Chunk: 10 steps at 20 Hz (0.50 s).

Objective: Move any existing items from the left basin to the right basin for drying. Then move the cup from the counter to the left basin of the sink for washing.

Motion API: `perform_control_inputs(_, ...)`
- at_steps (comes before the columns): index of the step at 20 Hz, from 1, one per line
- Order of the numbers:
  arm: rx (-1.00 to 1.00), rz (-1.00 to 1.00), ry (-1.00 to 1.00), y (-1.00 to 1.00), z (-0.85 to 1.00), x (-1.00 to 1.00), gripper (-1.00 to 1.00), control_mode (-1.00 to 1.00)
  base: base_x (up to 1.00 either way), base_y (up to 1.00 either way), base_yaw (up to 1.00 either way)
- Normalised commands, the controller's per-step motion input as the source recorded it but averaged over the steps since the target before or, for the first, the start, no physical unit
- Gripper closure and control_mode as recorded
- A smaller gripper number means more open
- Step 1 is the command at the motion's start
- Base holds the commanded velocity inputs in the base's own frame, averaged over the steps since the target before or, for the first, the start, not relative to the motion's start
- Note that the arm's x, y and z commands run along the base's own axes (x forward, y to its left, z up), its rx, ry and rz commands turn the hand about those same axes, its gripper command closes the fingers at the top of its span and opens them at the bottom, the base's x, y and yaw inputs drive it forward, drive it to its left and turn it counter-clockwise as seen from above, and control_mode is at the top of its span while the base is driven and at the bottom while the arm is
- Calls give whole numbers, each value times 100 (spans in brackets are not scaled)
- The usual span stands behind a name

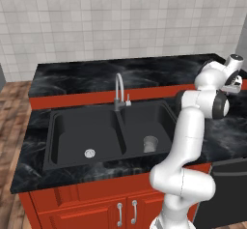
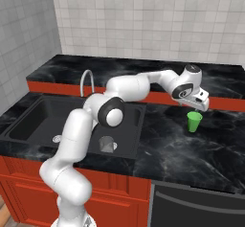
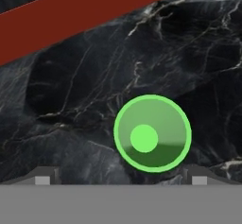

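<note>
From the left base view I see the black two-basin sink (image 1: pixel 108 131); the grey tumbler (image 1: pixel 150 144) stands upright in the right basin (image 1: pixel 159 121), and the left basin (image 1: pixel 72 136) holds just its silver drain.

In the right base view my gripper (image 2: pixel 195 105) hangs just above the cup (image 2: pixel 194 121), a small bright green tapered cup with no handle, upright on the counter (image 2: pixel 182 144) to the right of the sink.

In the hand view I look straight down into the cup (image 3: pixel 152 133): a round green rim, a paler circular bottom. My fingertips (image 3: pixel 42 176) sit wide apart at either side, nothing between them
</note>
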Motion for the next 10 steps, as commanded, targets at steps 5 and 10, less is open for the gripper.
perform_control_inputs(5, 0, 0, 0, 0, -7, 0, -100, -100, 0, 0, 0)
perform_control_inputs(10, 0, 0, 0, 0, -7, 0, -100, -100, 0, 0, 0)
